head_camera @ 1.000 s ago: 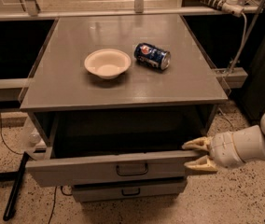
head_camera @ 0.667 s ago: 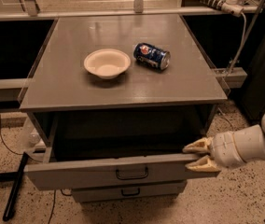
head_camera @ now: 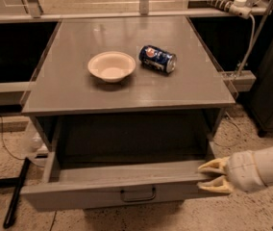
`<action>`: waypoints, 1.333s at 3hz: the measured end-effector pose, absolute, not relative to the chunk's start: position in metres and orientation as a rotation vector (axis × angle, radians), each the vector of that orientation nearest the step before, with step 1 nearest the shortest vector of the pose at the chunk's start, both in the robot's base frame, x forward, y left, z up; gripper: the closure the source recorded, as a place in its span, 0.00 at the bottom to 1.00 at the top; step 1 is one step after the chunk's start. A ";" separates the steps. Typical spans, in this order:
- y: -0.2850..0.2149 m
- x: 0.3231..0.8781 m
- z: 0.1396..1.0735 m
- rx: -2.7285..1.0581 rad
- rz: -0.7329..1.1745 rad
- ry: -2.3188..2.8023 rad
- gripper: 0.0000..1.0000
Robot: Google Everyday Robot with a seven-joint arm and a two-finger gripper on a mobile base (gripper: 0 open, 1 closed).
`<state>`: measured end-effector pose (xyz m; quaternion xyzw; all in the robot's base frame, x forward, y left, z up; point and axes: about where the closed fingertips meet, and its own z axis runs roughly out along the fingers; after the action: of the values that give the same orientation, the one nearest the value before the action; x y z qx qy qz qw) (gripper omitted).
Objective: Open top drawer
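Note:
The top drawer of the grey cabinet stands pulled well out, and its plain grey inside shows with nothing in it. A black bar handle sits at the middle of its flat front. My gripper comes in from the right at the right end of the drawer front. Its two pale yellow fingertips are apart, one at the drawer's top edge and one just below it, against the front's right end. It holds the drawer front there.
On the cabinet top stand a cream bowl and a blue soda can lying on its side. A black pole leans on the speckled floor at the left. A white cable hangs at the right.
The drawer has slid a little further out toward the camera. My gripper has stayed at its right end and moved with it.

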<state>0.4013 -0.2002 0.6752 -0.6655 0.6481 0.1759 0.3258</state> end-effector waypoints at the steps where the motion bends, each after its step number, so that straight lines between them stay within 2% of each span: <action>1: -0.199 0.401 0.676 -1.744 0.461 1.699 0.82; 4: -0.201 0.397 0.671 -1.743 0.488 1.698 0.12</action>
<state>0.3966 -0.2010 0.6707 -0.6645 0.6472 0.1860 0.3241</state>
